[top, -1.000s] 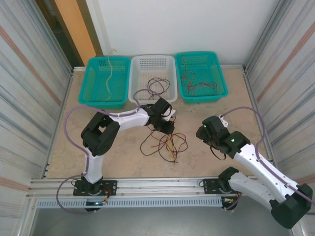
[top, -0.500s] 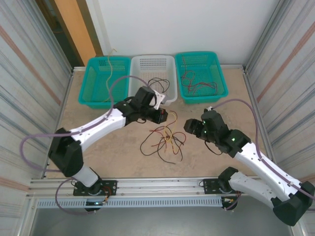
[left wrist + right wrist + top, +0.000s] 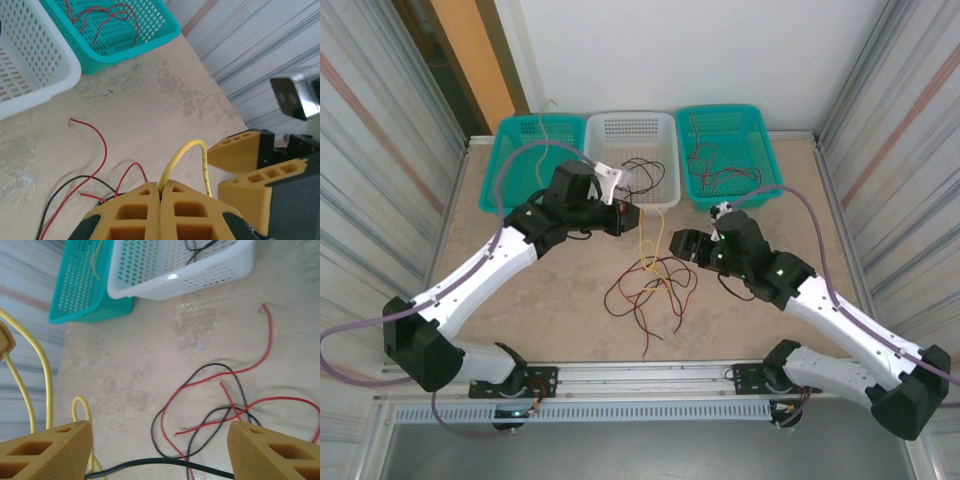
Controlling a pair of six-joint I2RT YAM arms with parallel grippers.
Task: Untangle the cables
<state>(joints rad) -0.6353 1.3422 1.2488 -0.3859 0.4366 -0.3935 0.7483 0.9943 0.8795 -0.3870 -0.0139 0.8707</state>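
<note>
The cables (image 3: 655, 290) lie in a loose red, black and yellow tangle on the bench (image 3: 560, 320), in front of the white basket (image 3: 632, 128). One yellow cable (image 3: 182, 155) rises from the tangle into the left gripper (image 3: 161, 187), whose jaws are closed on it. Beside it we see the right gripper (image 3: 159, 437), jaws wide apart over the tangle. Flanking the white basket are the left teal basket (image 3: 518, 170) and the right teal basket (image 3: 750, 199).

Beige tabletop (image 3: 570, 325) between striped walls (image 3: 380, 160)
</note>
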